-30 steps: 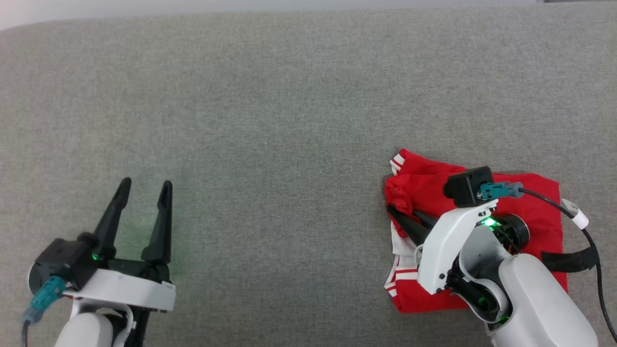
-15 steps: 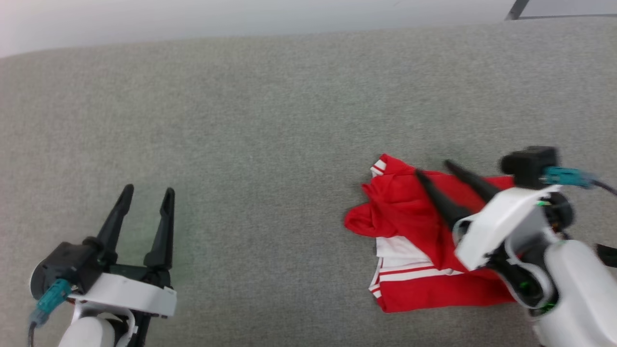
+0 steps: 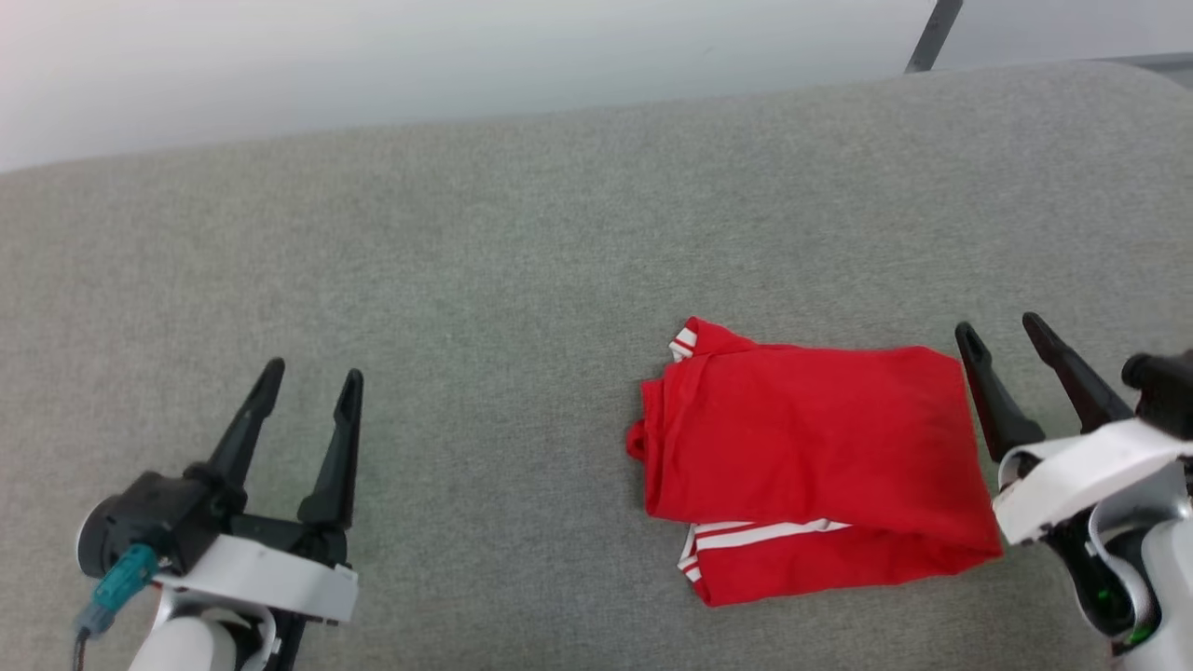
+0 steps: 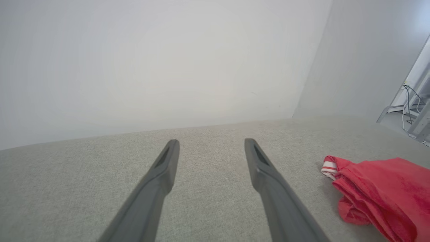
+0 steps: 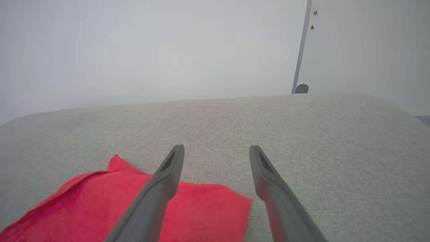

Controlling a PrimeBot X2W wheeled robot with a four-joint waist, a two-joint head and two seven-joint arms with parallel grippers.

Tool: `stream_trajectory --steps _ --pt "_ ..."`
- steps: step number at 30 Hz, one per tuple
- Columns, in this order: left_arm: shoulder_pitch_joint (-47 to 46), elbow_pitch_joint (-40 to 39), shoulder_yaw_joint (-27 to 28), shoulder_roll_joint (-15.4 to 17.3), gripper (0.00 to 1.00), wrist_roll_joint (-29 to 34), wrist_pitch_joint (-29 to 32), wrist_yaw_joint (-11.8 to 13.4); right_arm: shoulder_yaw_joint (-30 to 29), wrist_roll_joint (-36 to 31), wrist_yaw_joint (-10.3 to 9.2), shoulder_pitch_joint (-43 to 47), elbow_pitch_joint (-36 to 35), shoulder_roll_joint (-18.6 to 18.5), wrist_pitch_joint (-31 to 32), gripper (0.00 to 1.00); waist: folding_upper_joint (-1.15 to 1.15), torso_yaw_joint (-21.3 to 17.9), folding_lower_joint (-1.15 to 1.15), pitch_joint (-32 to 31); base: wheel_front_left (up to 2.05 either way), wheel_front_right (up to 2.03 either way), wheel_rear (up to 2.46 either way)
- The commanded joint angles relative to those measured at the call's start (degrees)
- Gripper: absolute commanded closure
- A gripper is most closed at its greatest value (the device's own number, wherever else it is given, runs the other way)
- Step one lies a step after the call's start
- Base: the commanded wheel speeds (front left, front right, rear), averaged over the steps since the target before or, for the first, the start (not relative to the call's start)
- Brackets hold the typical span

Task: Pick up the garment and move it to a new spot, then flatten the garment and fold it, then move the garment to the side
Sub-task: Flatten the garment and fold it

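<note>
My right end effector (image 3: 999, 326) stands released, its two dark fingers spread with nothing between them, just off the right-hand edge of the garment (image 3: 811, 438). The garment lies folded into a rough red rectangle on the right half of the grey fabric-covered worktop (image 3: 522, 280), well short of the far edge. Red-and-white striped trim peeks out at the garment's far left corner, and a white band shows along its near side. In the right wrist view, the inner finger crosses over the garment's corner while the outer finger hangs over bare fabric; I cannot tell whether the inner finger touches the cloth. My left end effector (image 3: 313, 371) is equally released and empty, fingers parted over the left part of the worktop, well apart from the garment, whose bunched left edge shows at the right of the left wrist view.
</note>
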Motion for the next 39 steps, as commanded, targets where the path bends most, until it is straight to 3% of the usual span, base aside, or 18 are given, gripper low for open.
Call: stream_trajectory --steps 1,11,39 --pt "1.03 0.33 0.4 -0.11 0.0 0.47 0.03 0.07 -0.21 -1.45 -0.06 1.12 0.23 0.07 -1.21 0.0 0.0 -0.74 0.0 -1.16 0.0 0.0 0.0" --pt "5.95 1.3 3.87 -1.57 0.0 1.68 0.03 0.07 -2.07 -5.16 -0.06 6.46 -1.55 2.25 -6.03 0.0 0.0 -1.4 0.0 -3.97 0.0 0.0 0.0" --pt "18.57 -5.34 13.94 -4.87 0.0 3.91 0.03 0.07 -12.15 -8.96 -0.06 22.65 -16.7 7.9 -5.8 0.0 0.0 -0.38 0.0 -3.59 0.0 0.0 0.0"
